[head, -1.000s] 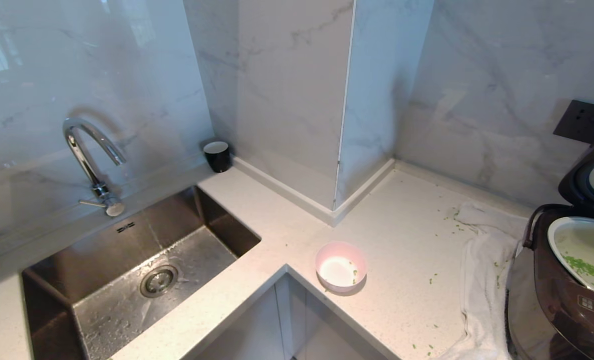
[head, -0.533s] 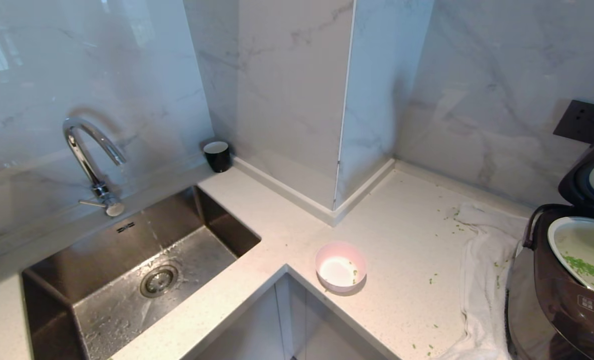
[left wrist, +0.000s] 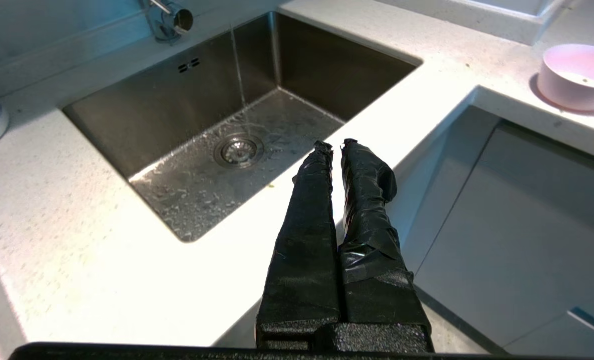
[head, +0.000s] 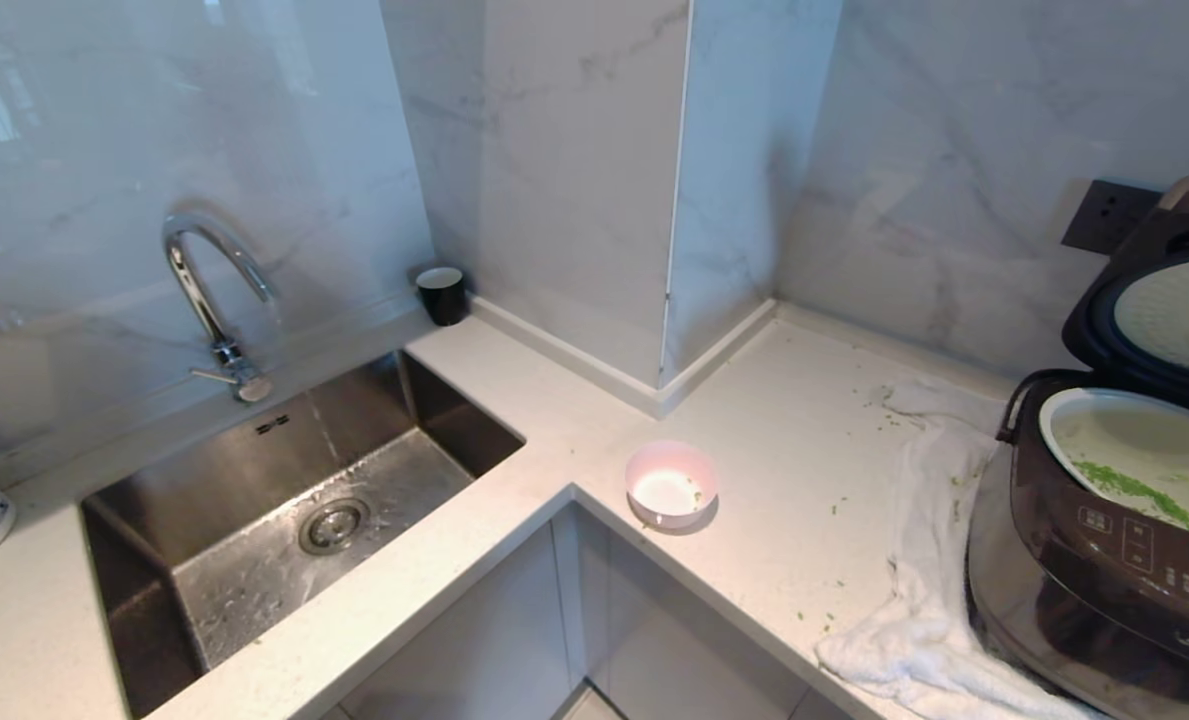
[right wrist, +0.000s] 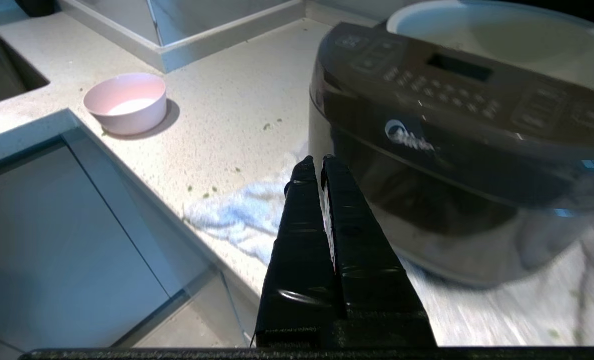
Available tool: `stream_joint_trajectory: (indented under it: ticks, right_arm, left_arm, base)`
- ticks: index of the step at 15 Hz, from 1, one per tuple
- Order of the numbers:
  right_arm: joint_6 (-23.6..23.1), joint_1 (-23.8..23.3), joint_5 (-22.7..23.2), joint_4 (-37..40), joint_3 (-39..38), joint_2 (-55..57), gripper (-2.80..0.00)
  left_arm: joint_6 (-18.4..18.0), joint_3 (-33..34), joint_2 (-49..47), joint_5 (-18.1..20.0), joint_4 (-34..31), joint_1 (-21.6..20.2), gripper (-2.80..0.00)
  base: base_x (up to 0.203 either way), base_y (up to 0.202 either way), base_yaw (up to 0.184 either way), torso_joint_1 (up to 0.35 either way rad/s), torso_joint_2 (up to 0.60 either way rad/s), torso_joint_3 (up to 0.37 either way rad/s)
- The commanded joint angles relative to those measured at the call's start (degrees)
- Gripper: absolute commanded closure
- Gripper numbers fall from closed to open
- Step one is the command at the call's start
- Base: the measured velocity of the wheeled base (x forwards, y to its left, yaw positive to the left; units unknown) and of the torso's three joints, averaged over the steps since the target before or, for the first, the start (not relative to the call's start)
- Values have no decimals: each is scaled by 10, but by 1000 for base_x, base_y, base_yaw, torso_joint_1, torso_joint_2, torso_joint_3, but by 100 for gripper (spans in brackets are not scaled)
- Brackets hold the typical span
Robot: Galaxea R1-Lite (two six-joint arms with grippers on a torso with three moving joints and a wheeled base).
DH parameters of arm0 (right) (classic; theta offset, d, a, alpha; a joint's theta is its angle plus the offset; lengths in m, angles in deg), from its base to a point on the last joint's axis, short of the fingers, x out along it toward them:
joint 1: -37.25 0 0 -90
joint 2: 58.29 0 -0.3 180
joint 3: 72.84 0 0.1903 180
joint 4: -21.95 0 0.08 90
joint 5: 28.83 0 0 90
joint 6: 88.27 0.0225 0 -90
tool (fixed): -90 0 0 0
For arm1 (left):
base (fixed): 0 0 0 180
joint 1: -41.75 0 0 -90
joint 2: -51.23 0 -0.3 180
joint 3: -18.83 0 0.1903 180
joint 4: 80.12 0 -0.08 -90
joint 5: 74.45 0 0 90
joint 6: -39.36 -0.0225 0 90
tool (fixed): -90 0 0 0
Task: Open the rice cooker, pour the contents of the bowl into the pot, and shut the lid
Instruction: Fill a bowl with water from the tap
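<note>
The dark brown rice cooker [head: 1114, 560] stands at the right on the counter, its lid [head: 1169, 310] raised and showing the silvery plate. Green contents [head: 1139, 492] lie in a streak inside the pale pot [head: 1134, 450]. The pink bowl [head: 671, 484] sits upright near the counter's inner corner, holding only a few green flecks. Neither arm shows in the head view. My left gripper [left wrist: 336, 145] is shut and empty, held off the counter's edge in front of the sink. My right gripper [right wrist: 316, 160] is shut and empty, low before the cooker [right wrist: 456, 150], right of the bowl [right wrist: 126, 102].
A white towel [head: 929, 560] lies under and beside the cooker, with green bits scattered around it. A steel sink [head: 454, 420] sits at the left, where a thin stream runs from the faucet [head: 209, 290]. A black cup [head: 442, 294] stands by the wall. A wall socket [head: 1104, 215] is behind the cooker.
The whole head picture has shifted: the camera moved, bringing more of the cooker and the cabinet fronts into view. Bowl, cooker and lid keep their places.
</note>
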Motion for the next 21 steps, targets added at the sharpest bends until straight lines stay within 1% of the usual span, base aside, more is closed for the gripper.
stream_joint_trajectory:
  ticks: [1, 4, 15, 18, 21]
  right_arm:
    - [0, 0, 0, 0, -1, 0, 0]
    - [0, 0, 0, 0, -1, 0, 0]
    - [0, 0, 0, 1, -1, 0, 0]
    - [0, 0, 0, 0, -1, 0, 0]
    - [0, 0, 0, 1, -1, 0, 0]
  left_arm:
    - [-1, 0, -2, 0, 0, 0, 0]
    - [-8, 0, -2, 3, 0, -1, 0]
    - [-4, 0, -2, 5, 0, 0, 0]
    - [-4, 0, -2, 5, 0, 0, 0]
    - [-4, 0, -2, 5, 0, 0, 0]
  base:
    - [-189, 0, -1, 0, 0, 2]
    - [-196, 0, -1, 0, 1, 3]
    - [-195, 0, -1, 1, 4, 3]
    - [-37, 0, 3, -2, -1, 1]
    - [-7, -6, 157, 10, 4, 2]
